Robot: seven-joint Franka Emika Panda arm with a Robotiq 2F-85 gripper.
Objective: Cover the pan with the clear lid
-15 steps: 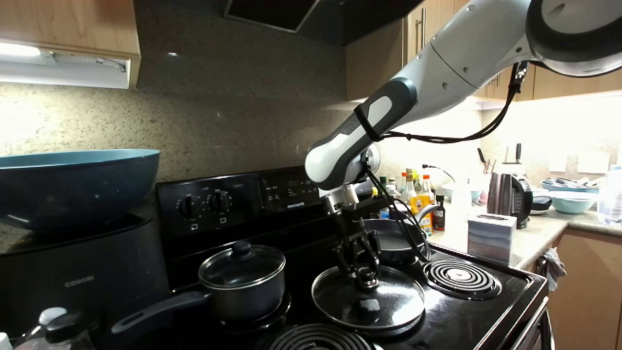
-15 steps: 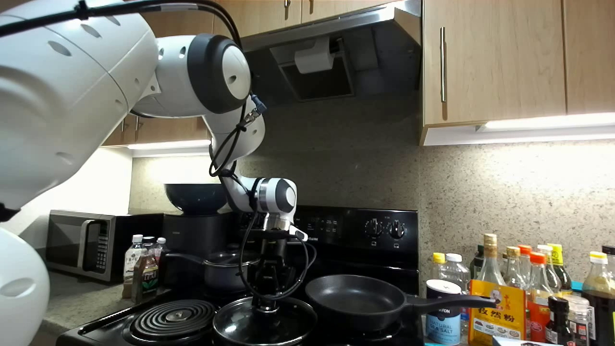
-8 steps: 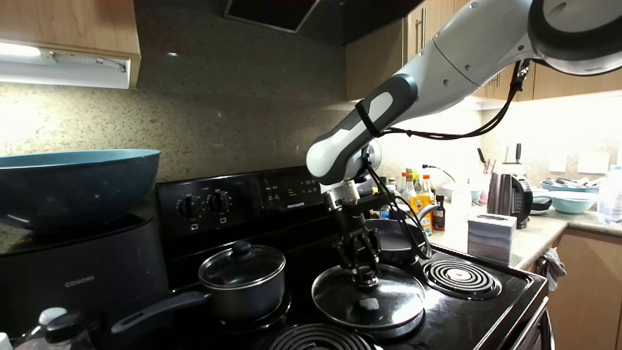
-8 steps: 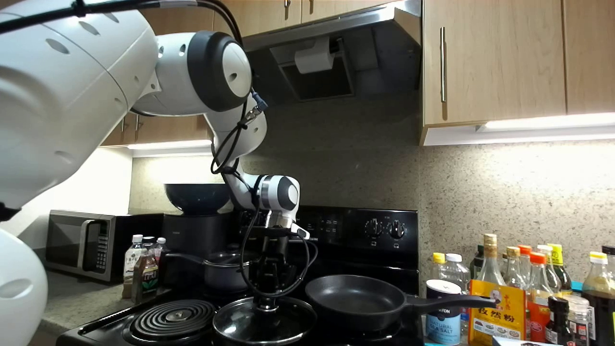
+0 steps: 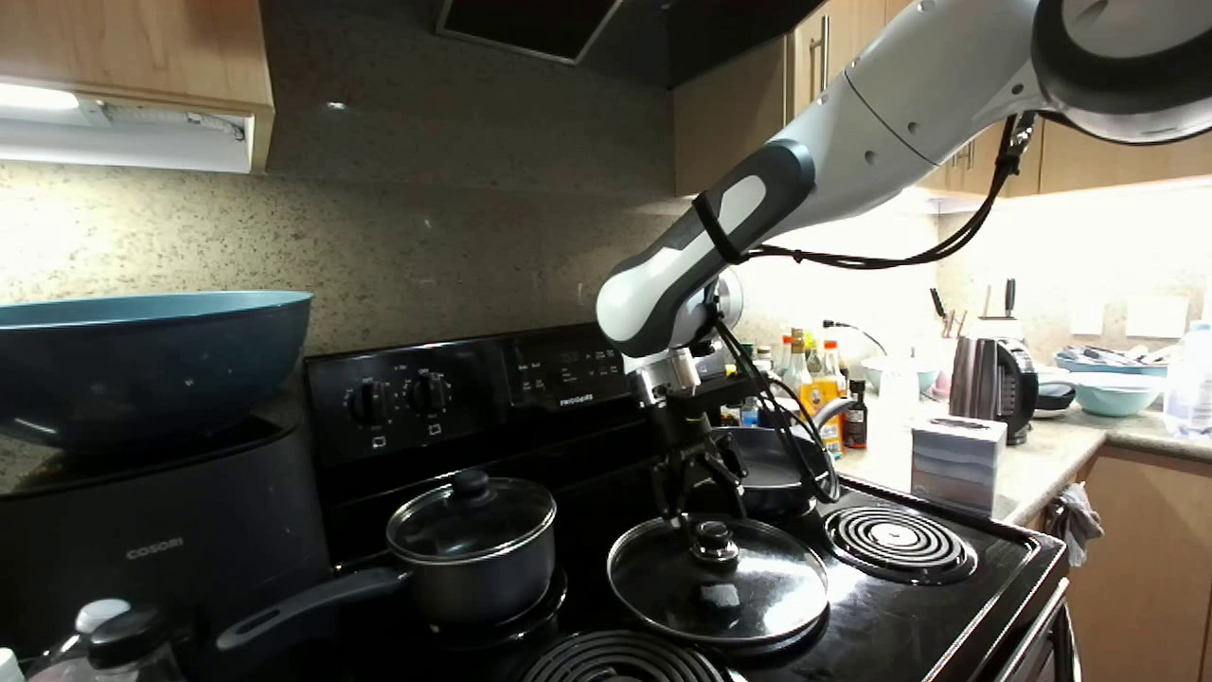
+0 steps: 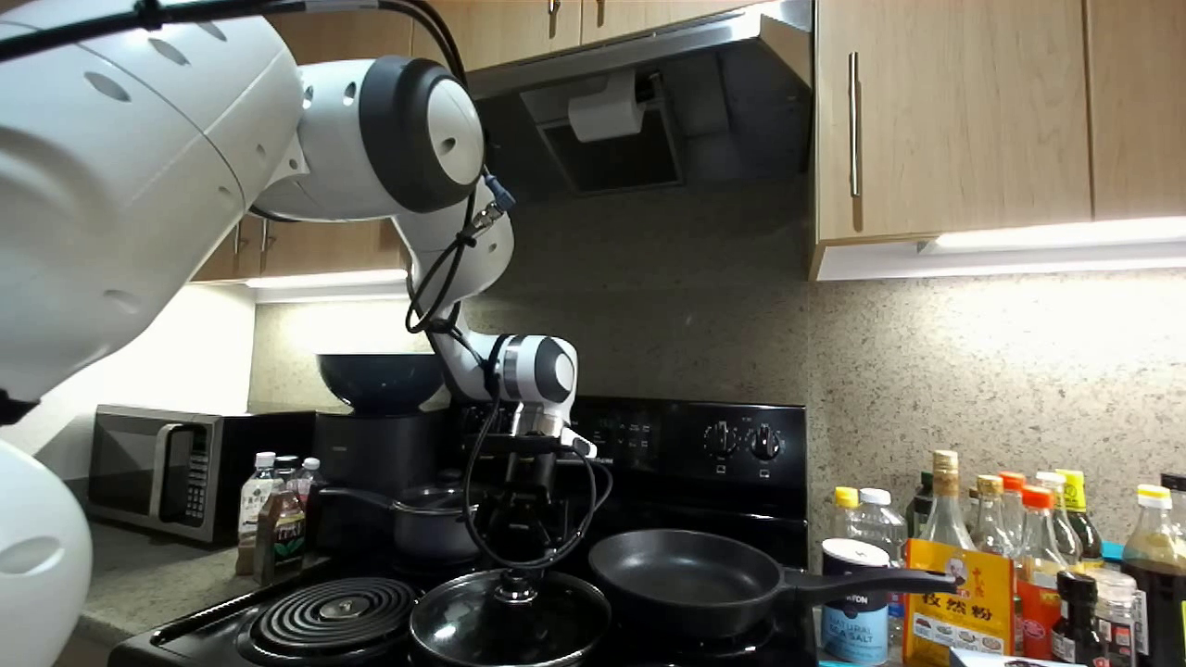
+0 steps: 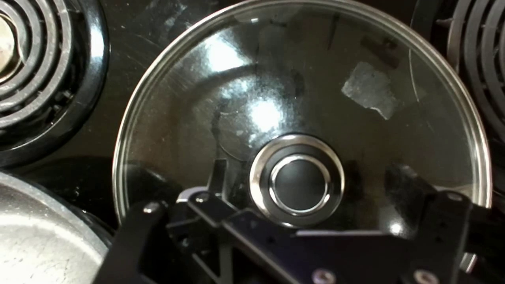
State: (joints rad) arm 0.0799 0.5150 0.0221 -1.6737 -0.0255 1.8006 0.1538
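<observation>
One clear lid (image 5: 717,589) lies level near the middle of the black stove (image 5: 909,625), with its black knob (image 7: 300,183) upward; in the wrist view it fills most of the frame. What is directly below the glass, I cannot tell with certainty. The hand (image 5: 709,517) is just over the lid, near the knob. Its jaws stand spread apart, and in the wrist view the knob is seen free between them, a little below the centre of the frame. Whether they touch the lid, I cannot tell.

Just beside the lid is the pan (image 6: 686,570), whose dark inside is visible; in an exterior view it is in the lower part of the frame, right of the centre, and its handle (image 6: 871,582) reaches toward the right.

At another side of the lid stands the deep saucepan (image 5: 483,592), which wears its own smaller glass lid (image 5: 459,532). One coil burner (image 5: 900,538) shows to the right of the clear lid in an exterior view, and the white arm (image 5: 852,152) slants down there from the upper right.

Further outward, a dark blue bowl (image 5: 151,374) rests upon a black appliance (image 5: 151,530), at the left of an exterior view. The table (image 5: 1042,469) beyond the stove carries a yellow packet (image 6: 961,602) and several bottles (image 6: 1038,593), at the lower right of an exterior view.
</observation>
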